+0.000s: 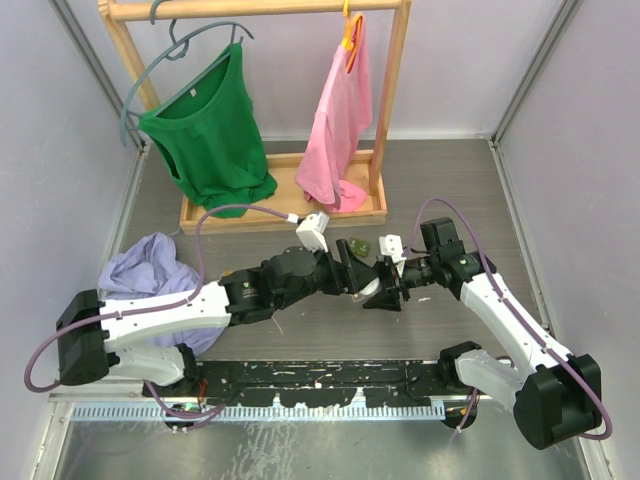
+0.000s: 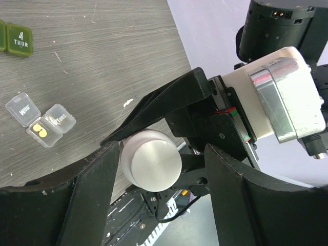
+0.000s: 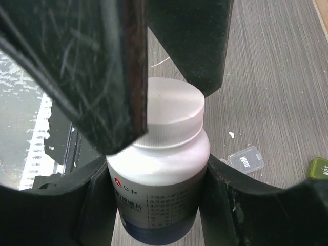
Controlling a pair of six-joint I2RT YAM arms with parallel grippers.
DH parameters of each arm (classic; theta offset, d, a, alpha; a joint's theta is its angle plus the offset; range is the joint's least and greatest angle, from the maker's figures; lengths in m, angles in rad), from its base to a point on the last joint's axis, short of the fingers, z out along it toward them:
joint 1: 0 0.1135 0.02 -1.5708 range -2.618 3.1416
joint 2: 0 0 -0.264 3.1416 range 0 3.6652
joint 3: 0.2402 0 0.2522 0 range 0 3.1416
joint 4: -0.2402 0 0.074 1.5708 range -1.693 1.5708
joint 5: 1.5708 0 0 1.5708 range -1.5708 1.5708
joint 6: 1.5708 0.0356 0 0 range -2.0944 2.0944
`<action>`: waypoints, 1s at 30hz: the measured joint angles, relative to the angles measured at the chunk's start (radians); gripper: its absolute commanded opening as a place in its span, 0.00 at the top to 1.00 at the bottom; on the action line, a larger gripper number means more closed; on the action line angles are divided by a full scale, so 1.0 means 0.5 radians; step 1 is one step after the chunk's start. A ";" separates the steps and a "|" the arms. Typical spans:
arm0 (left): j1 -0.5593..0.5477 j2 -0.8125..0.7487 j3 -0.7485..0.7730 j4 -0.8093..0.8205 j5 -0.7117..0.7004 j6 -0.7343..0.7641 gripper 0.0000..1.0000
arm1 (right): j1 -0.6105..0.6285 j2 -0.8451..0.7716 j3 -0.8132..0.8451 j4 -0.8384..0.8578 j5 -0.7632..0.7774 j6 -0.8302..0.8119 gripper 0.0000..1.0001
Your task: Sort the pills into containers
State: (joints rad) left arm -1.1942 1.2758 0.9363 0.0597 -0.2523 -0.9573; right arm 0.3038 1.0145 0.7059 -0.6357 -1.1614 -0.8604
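Note:
My right gripper (image 3: 158,179) is shut on a white pill bottle (image 3: 159,154), held on its side above the table. My left gripper (image 2: 163,154) is open around the bottle's white cap (image 2: 154,161): one finger (image 2: 97,184) touches the cap's side, the other stands a little off it. Both grippers meet mid-table (image 1: 372,282). The clear container (image 2: 41,120) lies open on the table with two yellow pills (image 2: 38,130) in one compartment. The dark green container (image 2: 15,38) lies further off, also seen as the green container (image 1: 360,245) behind the grippers.
A wooden clothes rack (image 1: 280,212) stands at the back with a green shirt (image 1: 210,130) and a pink shirt (image 1: 340,130). A lavender cloth (image 1: 150,270) lies heaped at the left. A black rail (image 1: 320,385) runs along the near edge.

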 measured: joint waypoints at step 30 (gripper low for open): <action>-0.162 0.176 0.320 -0.466 -0.285 0.188 0.41 | 0.000 0.000 0.000 0.043 0.030 0.050 0.85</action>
State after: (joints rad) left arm -1.2751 1.3640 1.0962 -0.1734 -0.3946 -0.8631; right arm 0.3038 1.0145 0.7059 -0.6140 -1.1465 -0.8356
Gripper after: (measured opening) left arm 0.629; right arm 0.588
